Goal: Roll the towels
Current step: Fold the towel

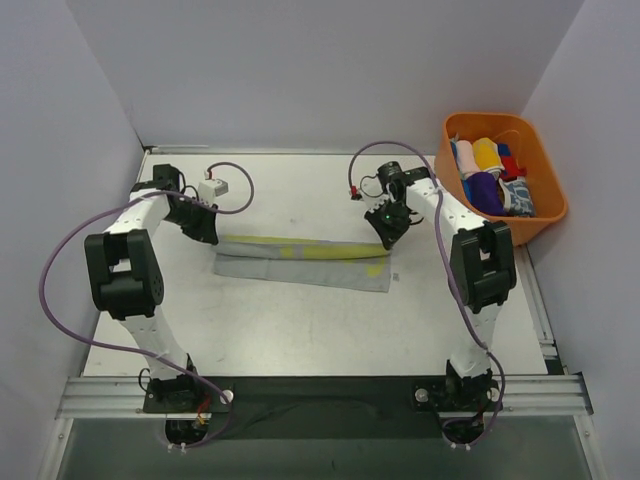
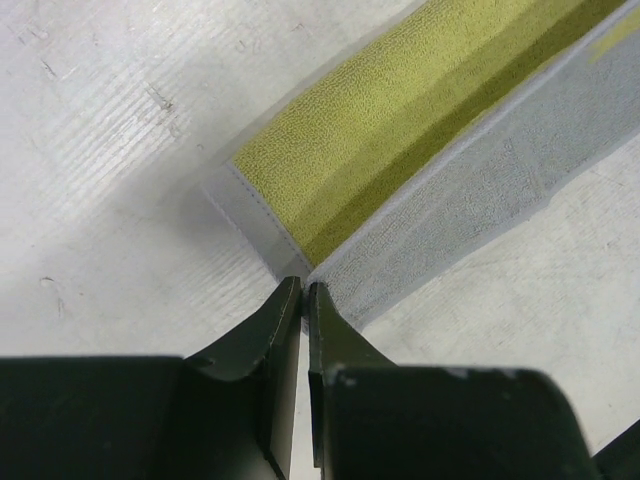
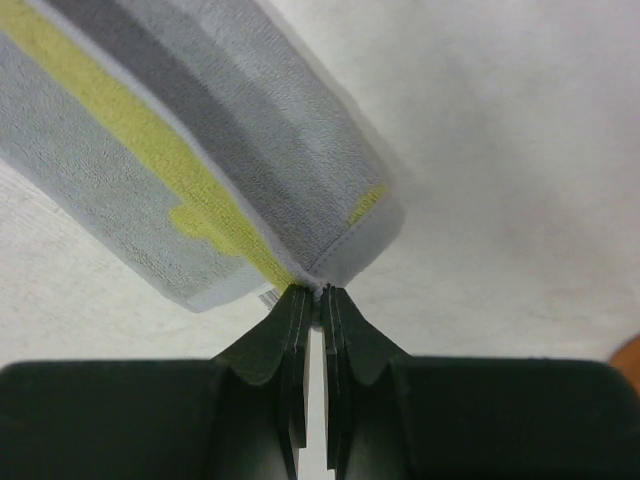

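Note:
A pale yellow-green towel with grey edges point(image 1: 300, 258) lies folded into a long strip across the middle of the table. My left gripper point(image 1: 208, 231) is shut on its left end; the left wrist view shows the fingertips point(image 2: 303, 288) pinching the corner of the towel point(image 2: 400, 160). My right gripper point(image 1: 385, 232) is shut on its right end; the right wrist view shows the gripper point(image 3: 319, 292) pinching a lifted corner of the towel point(image 3: 200, 150) beside a small white tag point(image 3: 267, 298). The blue-and-white patterned towel point(image 1: 518, 198) lies in the basket.
An orange plastic basket point(image 1: 545, 165) with several coloured cloths stands at the far right. A small white box point(image 1: 213, 187) with a cable sits near the left arm. Grey walls close in the table at the back and sides.

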### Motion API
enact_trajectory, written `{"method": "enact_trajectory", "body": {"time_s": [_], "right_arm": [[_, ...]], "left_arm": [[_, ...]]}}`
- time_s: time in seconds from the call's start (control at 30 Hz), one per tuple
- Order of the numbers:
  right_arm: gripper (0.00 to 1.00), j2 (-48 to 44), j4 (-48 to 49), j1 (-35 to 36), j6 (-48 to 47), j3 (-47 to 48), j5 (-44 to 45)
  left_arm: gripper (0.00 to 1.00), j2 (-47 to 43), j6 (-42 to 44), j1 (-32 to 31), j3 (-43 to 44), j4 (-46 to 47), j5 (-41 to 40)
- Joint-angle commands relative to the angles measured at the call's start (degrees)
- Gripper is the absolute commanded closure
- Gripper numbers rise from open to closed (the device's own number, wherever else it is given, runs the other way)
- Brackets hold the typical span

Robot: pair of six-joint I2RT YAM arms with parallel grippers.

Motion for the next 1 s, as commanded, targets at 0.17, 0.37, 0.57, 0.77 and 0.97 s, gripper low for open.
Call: {"method": "enact_trajectory", "body": {"time_s": [0.17,0.37,0.57,0.77,0.97], "right_arm": [[1.0,5.48,1.69,2.28,5.44,-5.0,3.11],[1.0,8.99,2.57,1.5,5.62,-0.62,6.35],[1.0,11.46,2.05,-1.23,3.34,6.51,8.64],[1.0,8.67,0.03,-2.02,1.32,10.65,7.86],[1.0,2.33,-2.17,-0.36,0.79,5.56,6.1]], "left_arm": [[1.0,5.06,1.18,-0.94,3.67,0.52,-3.64],[1.0,6.38,0.57,-1.3,3.23,1.14,-4.53],[1.0,6.12,-1.36,-1.3,5.34,1.06,-3.04],[1.0,4.28,-1.98,-1.3,8.94,-1.84,-0.58],[1.0,1.9,-0.84,-1.38,8.24,-3.16,-0.49]]}}
